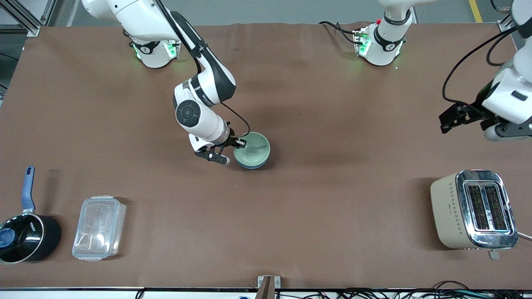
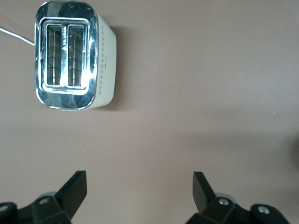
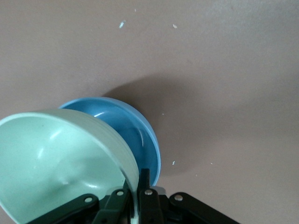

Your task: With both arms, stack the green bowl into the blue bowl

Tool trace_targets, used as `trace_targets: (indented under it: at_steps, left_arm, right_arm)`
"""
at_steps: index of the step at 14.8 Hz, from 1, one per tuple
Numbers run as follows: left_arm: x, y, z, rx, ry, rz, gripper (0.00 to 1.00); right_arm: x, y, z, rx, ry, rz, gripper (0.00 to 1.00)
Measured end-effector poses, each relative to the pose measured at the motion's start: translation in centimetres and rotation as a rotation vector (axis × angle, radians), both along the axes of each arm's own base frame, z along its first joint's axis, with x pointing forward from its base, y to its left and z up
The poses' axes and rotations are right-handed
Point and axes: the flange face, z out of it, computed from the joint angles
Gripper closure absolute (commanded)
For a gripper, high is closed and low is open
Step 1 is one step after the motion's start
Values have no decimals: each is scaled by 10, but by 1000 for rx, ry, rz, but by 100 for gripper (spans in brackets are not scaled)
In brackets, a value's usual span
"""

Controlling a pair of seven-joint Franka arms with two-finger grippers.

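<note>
The right gripper (image 1: 240, 143) pinches the rim of the green bowl (image 1: 252, 150) between its fingers (image 3: 145, 198), holding it tilted over and partly inside the blue bowl (image 3: 140, 135) at mid-surface (image 1: 332, 207). The left gripper (image 2: 140, 189) moves with fingers wide apart, in the air near the toaster (image 1: 474, 209).

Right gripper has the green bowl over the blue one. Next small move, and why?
Probably lower a little further, then open. The right gripper pinches the pale mint-green bowl's rim, tilted over the sky-blue bowl, not seated. The left gripper is moving, open, high above the table.
</note>
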Motion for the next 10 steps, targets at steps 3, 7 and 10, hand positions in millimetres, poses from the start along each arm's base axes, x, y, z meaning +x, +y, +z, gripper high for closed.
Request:
trace_targets:
  at_steps: [3, 7, 10]
  left_arm:
    - [-22, 22, 5, -28, 16, -1, 0]
    - [-39, 19, 8, -26, 19, -6, 0]
    - [-40, 15, 7, -26, 20, -14, 0]
  right_arm:
    - [-4, 0, -6, -7, 10, 1, 96]
    - [-9, 1, -12, -13, 14, 3, 84]
    - [-7, 1, -12, -10, 1, -6, 55]
